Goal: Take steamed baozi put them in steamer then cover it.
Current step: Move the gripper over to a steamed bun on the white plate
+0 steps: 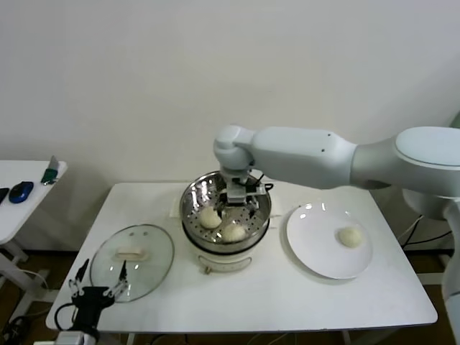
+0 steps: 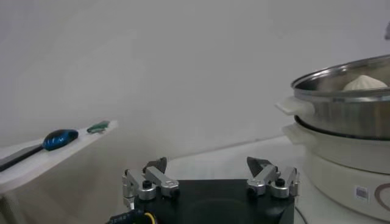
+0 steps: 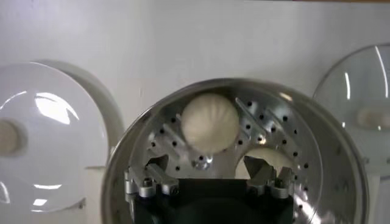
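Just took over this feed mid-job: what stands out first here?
The right gripper hangs open over the steel steamer at the table's middle, with steamed baozi already in it. One bun remains on the white plate to the steamer's right. The glass cover lies on the left, by the idle left gripper.

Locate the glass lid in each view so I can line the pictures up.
Head view: the cover lies flat on the table, to the robot's left of the steamer, just ahead of the left gripper.
Left wrist view: not in it.
Right wrist view: part of its rim and handle at the picture's edge, beyond the steamer.
Shared landmark: the steamer.
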Robot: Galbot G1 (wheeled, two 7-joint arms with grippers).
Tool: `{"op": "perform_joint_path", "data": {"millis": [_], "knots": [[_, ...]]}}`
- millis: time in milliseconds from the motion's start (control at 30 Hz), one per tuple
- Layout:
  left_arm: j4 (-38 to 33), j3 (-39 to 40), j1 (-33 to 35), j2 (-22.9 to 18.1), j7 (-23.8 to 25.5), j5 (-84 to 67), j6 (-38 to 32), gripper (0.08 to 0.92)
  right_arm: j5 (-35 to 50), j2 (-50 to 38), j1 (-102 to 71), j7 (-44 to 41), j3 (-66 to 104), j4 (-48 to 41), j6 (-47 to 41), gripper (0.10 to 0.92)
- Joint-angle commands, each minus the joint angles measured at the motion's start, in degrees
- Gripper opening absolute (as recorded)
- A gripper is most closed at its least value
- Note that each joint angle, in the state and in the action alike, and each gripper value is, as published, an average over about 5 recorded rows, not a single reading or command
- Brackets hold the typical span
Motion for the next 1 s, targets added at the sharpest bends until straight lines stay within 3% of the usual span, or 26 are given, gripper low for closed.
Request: {"op": "perform_joint_path", "data": {"millis": [33,200,367,633,1000], "knots": [[-0.4,0.3,-0.1,0.1,0.1,0.1,0.1,0.823,18.5,-13.7,11.1,11.6,-10.8,0.5,-18.4,0.823],[-0.7,0.8,-0.5,0.0,0.1,0.3,0.1,0.823,19.8,-23.3,10.2,12.4,-10.9,2.4,-31.6,0.823],[-1.1,0.9,-0.4,-0.3,0.1,0.5,0.0,0.823,16.1,-32.0,4.1,10.6,-8.6,2.3,-37.4,0.823],[-1.8,0.9,0.3,-0.5,0.1,1.2,0.3,0.823,4.4,-39.5,-17.1,5.4,7.3,-4.3,-37.2,0.823],[-2.1,0.9,1.3,-1.4,0.1,2.7,0.3,0.823,-2.0,-35.7,-30.9,4.9,20.3,-15.5,-35.3,0.823]]}}
